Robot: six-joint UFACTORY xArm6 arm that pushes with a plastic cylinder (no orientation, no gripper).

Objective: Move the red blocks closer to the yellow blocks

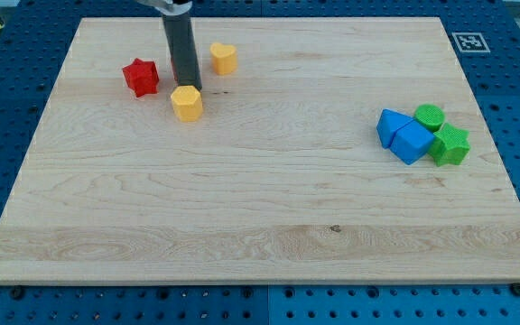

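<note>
Here my tip (188, 87) touches yellow hexagonal block (187, 103) | rod top cut off | tool: none visible, state untellable

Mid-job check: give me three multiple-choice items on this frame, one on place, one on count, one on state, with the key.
1. Where is my tip?
A. just above the yellow hexagonal block, in the view
B. beside the blue blocks
C. at the board's bottom edge

2. How many red blocks show?
A. three
B. two
C. one

3. How do the blue and green blocks lie?
A. scattered
B. bunched together
C. stacked

Key:
1 A, the rod ends right at that block's upper edge.
2 B, the red star-shaped block and a sliver of another behind the rod show.
3 B, two blue blocks and two green blocks cluster at the view's right.
</note>
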